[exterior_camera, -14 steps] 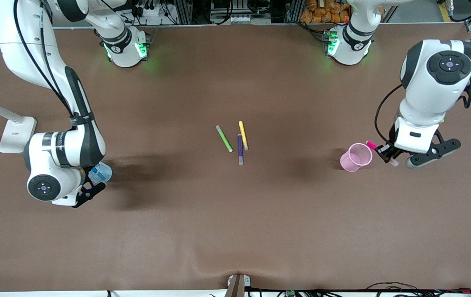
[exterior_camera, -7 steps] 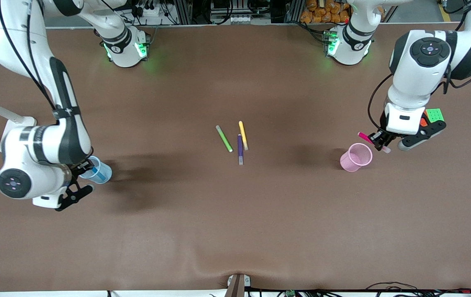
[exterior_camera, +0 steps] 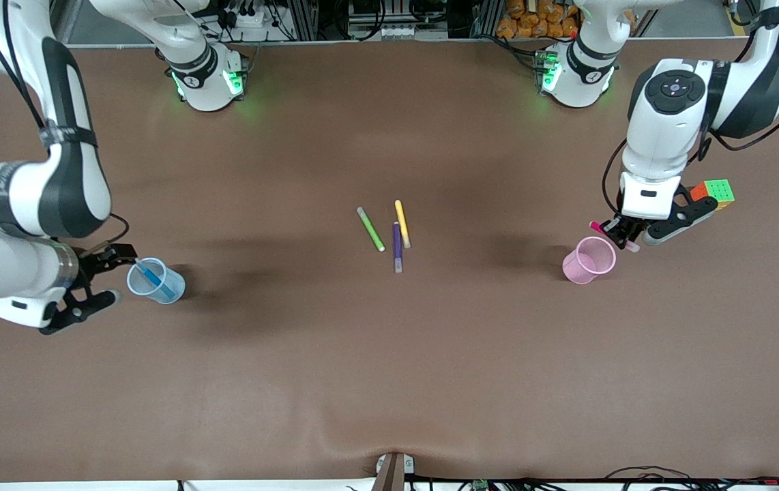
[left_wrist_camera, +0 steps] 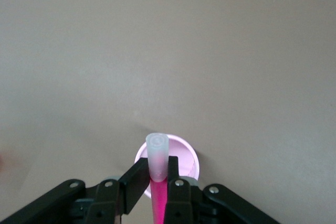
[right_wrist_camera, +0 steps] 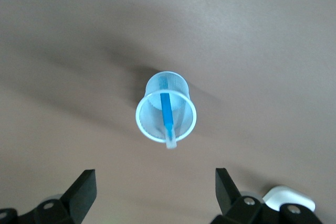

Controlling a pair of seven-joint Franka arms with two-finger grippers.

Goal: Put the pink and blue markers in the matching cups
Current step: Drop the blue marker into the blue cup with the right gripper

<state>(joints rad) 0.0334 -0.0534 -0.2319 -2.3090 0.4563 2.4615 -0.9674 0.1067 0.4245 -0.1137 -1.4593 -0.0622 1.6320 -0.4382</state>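
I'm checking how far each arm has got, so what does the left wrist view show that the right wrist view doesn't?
Only the left wrist view: the left gripper, jaws shut on the pink marker, its pale end up, over the pink cup.

Only the right wrist view: the blue marker leaning inside the blue cup, with the right gripper open and clear of it, plus a white object.

Both: the bare brown table.
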